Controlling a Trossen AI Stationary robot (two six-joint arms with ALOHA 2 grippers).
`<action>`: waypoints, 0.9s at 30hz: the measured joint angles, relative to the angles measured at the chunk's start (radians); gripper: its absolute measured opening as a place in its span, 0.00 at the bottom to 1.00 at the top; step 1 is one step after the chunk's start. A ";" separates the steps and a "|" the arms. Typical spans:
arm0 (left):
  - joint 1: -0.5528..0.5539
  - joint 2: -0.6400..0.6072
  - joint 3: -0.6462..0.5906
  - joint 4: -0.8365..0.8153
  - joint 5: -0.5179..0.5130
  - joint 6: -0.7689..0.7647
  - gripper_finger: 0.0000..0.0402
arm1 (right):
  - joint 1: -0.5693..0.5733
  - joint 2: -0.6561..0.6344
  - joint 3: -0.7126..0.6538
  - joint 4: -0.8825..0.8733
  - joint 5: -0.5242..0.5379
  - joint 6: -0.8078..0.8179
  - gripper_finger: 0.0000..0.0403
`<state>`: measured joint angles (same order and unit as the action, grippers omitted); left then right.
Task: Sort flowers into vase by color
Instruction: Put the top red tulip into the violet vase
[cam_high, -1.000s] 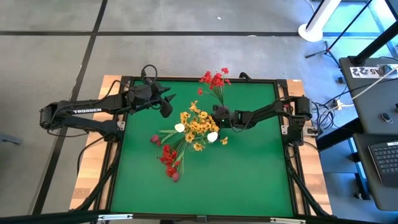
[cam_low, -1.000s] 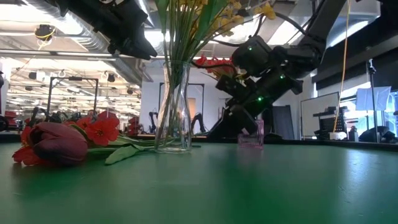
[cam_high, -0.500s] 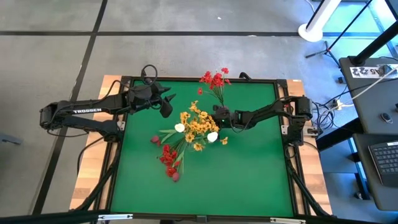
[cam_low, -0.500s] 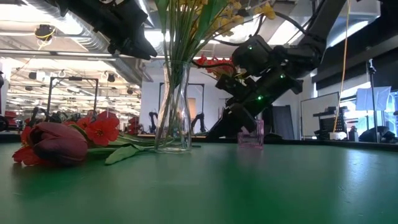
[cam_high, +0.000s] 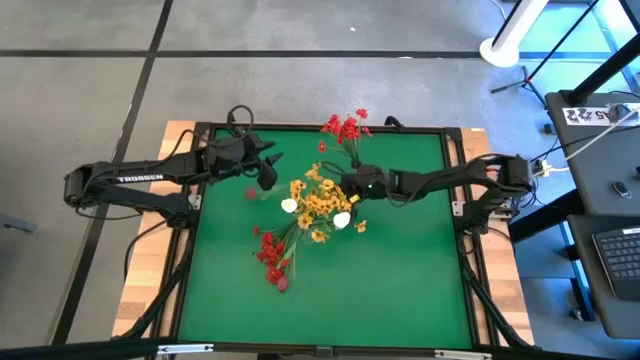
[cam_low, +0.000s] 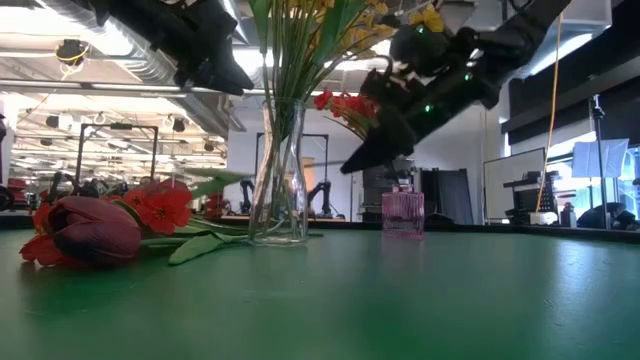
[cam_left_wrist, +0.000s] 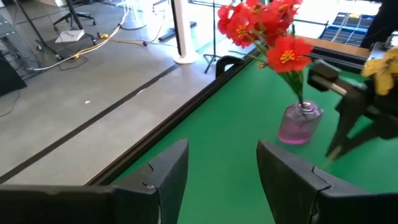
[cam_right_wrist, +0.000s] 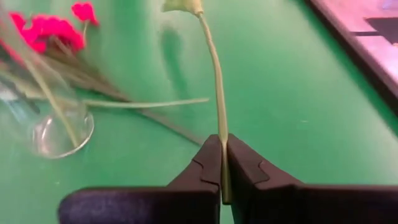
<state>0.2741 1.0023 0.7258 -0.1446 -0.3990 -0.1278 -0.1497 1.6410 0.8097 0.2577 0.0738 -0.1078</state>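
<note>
- While the right gripper hangs above table centre, its fingers are clamped on a thin green stem; the blossom is cut off in the wrist view.
- Left gripper hovers near the far-left table edge, fingers apart, empty.
- Clear vase holds yellow flowers.
- Pink vase holds red flowers.
- Red blossoms and a maroon bud lie on the green table.

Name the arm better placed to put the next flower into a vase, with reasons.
Right. Its gripper is shut on a green stem, lifted beside the clear vase. The left gripper hangs open and empty at the table's far edge.
</note>
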 joint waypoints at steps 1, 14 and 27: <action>-0.005 0.000 0.000 0.006 0.001 0.000 0.46 | 0.000 -0.019 0.000 -0.012 0.008 0.007 0.02; -0.055 -0.171 0.001 0.182 0.000 0.070 0.46 | 0.000 -0.204 0.000 -0.045 0.150 0.037 0.01; -0.055 -0.241 0.002 0.349 0.134 0.009 0.46 | -0.001 -0.398 0.000 0.118 0.299 0.025 0.01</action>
<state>0.2192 0.7609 0.7273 0.2041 -0.2651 -0.1188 -0.1509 1.2432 0.8101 0.3761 0.3727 -0.0827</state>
